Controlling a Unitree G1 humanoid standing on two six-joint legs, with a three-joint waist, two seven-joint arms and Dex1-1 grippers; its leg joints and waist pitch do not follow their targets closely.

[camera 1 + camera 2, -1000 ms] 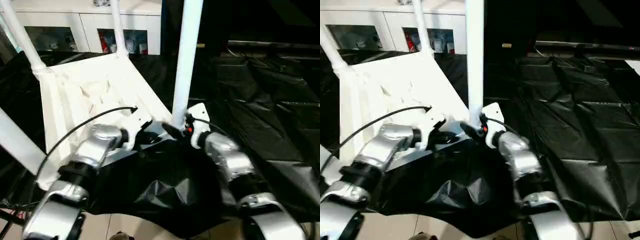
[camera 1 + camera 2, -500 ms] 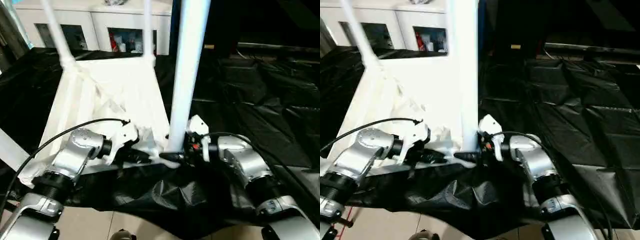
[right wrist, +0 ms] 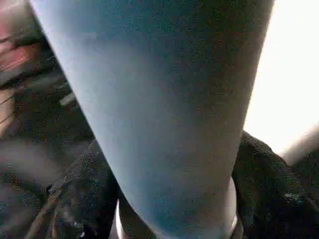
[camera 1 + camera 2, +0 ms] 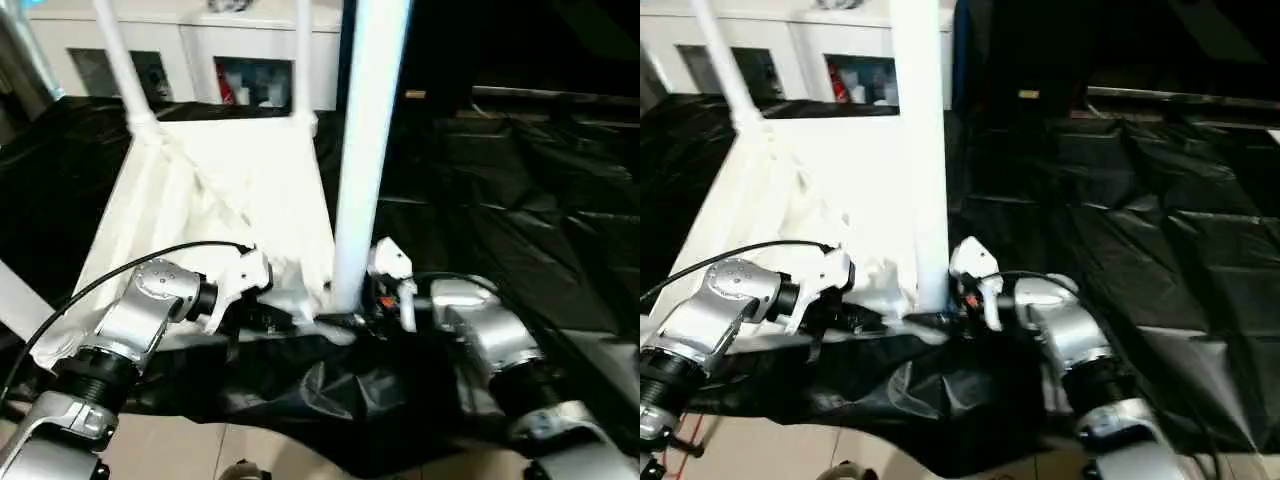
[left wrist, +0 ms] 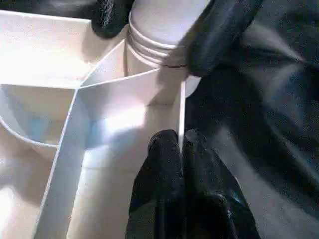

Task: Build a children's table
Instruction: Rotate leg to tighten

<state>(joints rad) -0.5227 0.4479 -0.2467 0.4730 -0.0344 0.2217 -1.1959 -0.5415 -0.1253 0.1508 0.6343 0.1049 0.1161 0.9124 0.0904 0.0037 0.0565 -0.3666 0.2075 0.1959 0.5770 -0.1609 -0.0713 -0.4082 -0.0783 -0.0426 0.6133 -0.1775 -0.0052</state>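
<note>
The children's table lies upside down on black sheeting, its ribbed white underside facing up. Three white legs stand in other corners. The near right leg stands in its corner socket. My right gripper is closed around this leg's base, with one black finger on each side; the leg runs between them. My left gripper is shut on the top's thin rim wall just beside that socket.
A white cabinet with glass doors stands behind the table. Crinkled black sheeting spreads to the right and hangs over the near edge. Tiled floor shows below it. A black cable loops over my left forearm.
The table has turned, its far end shifting to the right. My right gripper has moved in and closed around the near leg's base. My left gripper stays shut at the rim.
</note>
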